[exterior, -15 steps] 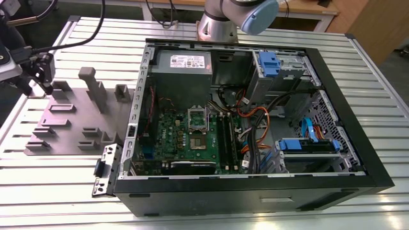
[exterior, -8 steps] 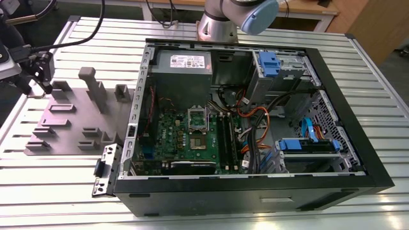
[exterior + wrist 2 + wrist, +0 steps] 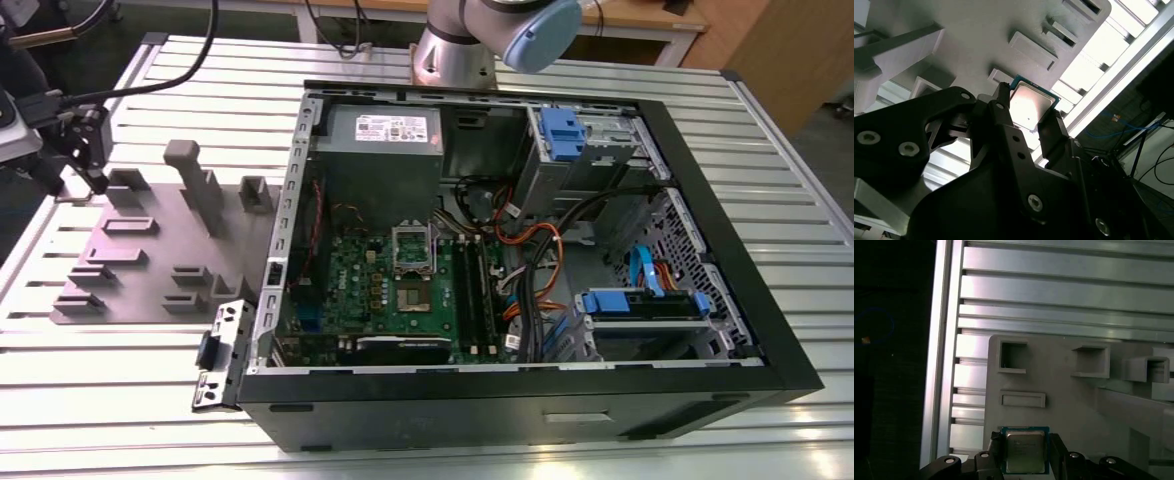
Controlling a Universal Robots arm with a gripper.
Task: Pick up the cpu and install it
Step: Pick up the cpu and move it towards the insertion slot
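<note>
The cpu (image 3: 1025, 455), a small flat square chip with a silvery metal top and a thin teal edge, hangs above the edge of the grey moulded fixture plate (image 3: 1064, 405), the side nearest the rim of the table; in both wrist views it lies between the two black fingers (image 3: 995, 450) of the gripper (image 3: 1025, 440), its shiny face (image 3: 1030, 111) turned toward the cameras; the fingers (image 3: 1004, 115) press against two opposite sides of the chip, so the gripper (image 3: 1029, 102) is closed around it; the chip does not rest on the plate but hangs above it.

Beyond the chip, the plate (image 3: 979, 30) carries raised rectangular pockets and upright blocks.

In the exterior view the black gripper (image 3: 91, 180) hangs over the plate's (image 3: 147, 260) far corner, on the exterior view's left; beside the plate, on the exterior view's right and touching or nearly touching it, lies the open black computer case (image 3: 747, 330), with a green motherboard (image 3: 387, 290) and a rectangular silver socket frame (image 3: 411, 250) inside; plate and case both rest on the slatted aluminium table (image 3: 134, 400); the arm's grey base (image 3: 461, 50) stands beyond the case, well apart from the plate.
</note>
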